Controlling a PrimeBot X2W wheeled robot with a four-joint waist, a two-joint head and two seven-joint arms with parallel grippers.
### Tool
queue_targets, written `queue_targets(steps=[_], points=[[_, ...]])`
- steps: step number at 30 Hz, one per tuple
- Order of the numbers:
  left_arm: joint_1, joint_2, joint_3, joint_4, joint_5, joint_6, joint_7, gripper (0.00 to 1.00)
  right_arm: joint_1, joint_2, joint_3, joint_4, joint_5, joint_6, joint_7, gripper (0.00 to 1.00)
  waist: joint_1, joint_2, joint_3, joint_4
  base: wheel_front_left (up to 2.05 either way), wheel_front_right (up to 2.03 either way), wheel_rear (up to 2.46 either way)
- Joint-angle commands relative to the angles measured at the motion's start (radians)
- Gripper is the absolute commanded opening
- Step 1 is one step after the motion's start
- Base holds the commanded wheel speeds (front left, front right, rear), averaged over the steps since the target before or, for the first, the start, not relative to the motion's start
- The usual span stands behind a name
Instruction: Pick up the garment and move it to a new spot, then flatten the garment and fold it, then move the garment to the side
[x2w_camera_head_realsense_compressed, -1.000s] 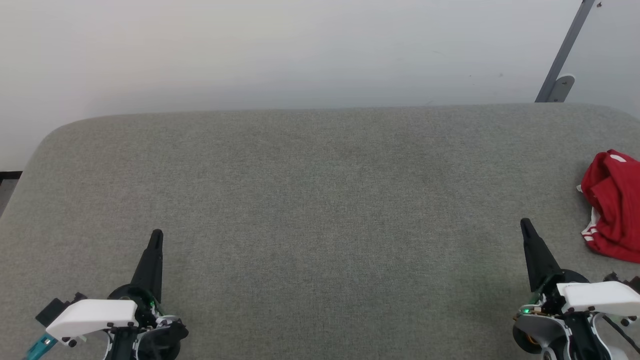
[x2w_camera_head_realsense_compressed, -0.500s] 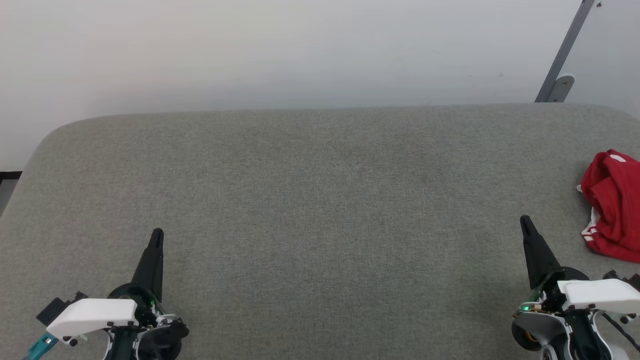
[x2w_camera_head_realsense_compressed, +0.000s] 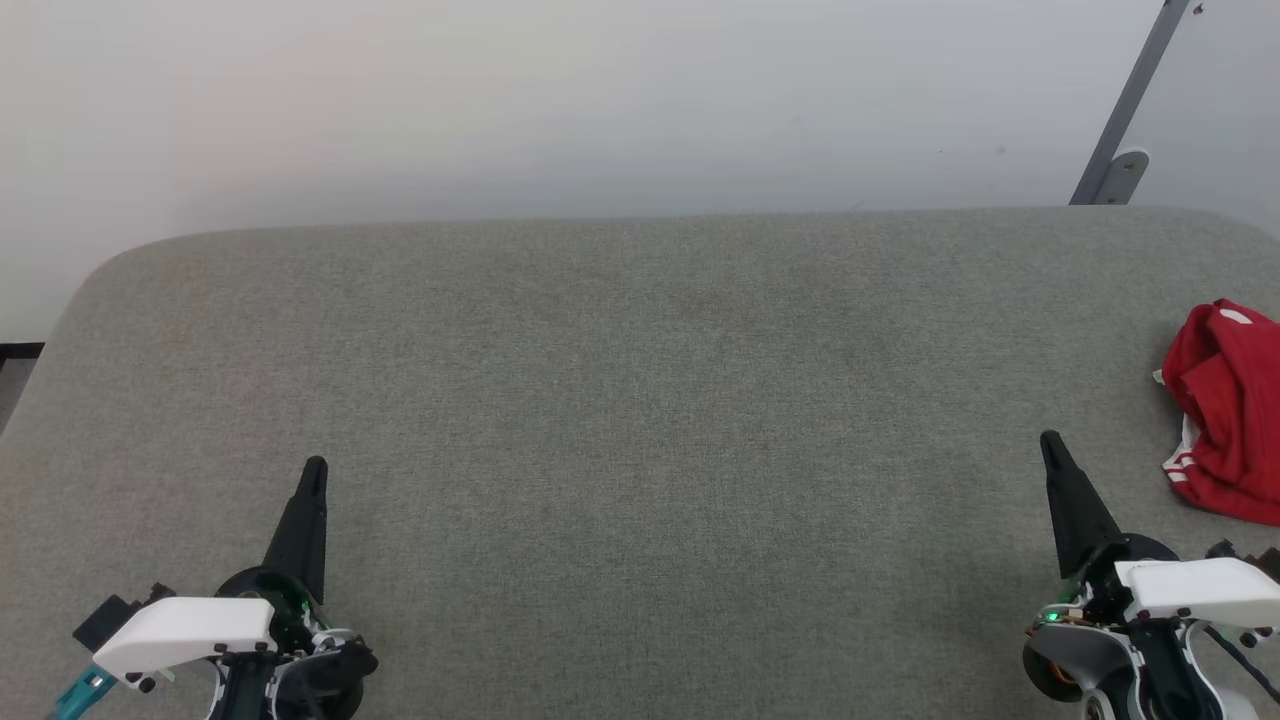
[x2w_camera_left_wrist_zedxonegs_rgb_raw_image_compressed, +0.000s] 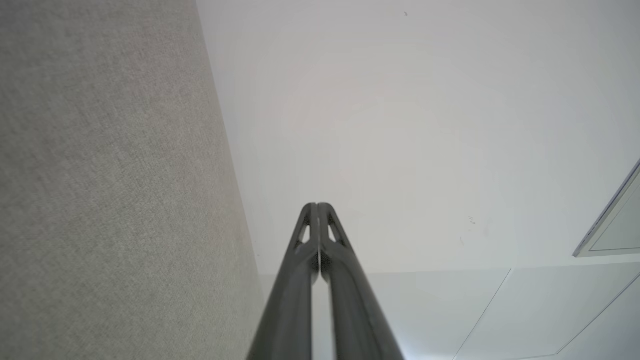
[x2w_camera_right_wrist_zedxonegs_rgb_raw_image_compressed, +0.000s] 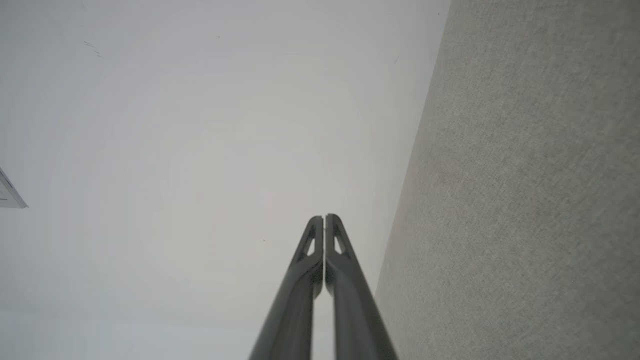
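Observation:
The garment (x2w_camera_head_realsense_compressed: 1228, 410), a crumpled red shirt with red-white striped trim, lies bunched at the right edge of the grey fabric surface (x2w_camera_head_realsense_compressed: 640, 420), partly cut off by the head view's border. My right gripper (x2w_camera_head_realsense_compressed: 1050, 443) hovers at the lower right, a short way left of the garment and apart from it. Its fingers are pressed together with nothing between them, as the right wrist view confirms (x2w_camera_right_wrist_zedxonegs_rgb_raw_image_compressed: 324, 218). My left gripper (x2w_camera_head_realsense_compressed: 314, 465) sits at the lower left, far from the garment, also shut and empty (x2w_camera_left_wrist_zedxonegs_rgb_raw_image_compressed: 317, 206).
A pale wall (x2w_camera_head_realsense_compressed: 560, 100) rises behind the surface's far edge. A grey metal bracket (x2w_camera_head_realsense_compressed: 1125, 120) slants up at the back right. The surface's rounded left corner (x2w_camera_head_realsense_compressed: 95, 275) drops off to a dark floor strip.
Both grippers have crept slightly forward over the last second; since half a second ago nothing has visibly moved. The garment lies as before.

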Motion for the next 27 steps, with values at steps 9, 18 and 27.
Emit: queue_targets(steps=[9,18,27], points=[[-0.012,-0.002,0.003,0.0,-0.002,-0.006,0.002,0.0,-0.004,0.002,-0.002,0.003,0.004,0.0,0.003,0.0,0.0,0.0,0.0,0.0,0.0,0.0,0.0],[-0.012,-0.002,0.003,0.0,-0.002,-0.006,0.003,0.0,-0.004,0.002,-0.002,0.003,0.004,0.0,0.003,0.0,0.0,0.0,0.0,0.0,0.0,0.0,0.0],[-0.012,-0.002,0.004,0.0,-0.001,-0.006,0.003,0.0,-0.004,0.002,-0.002,0.003,0.004,0.0,0.003,0.0,0.0,0.0,0.0,0.0,0.0,0.0,0.0]])
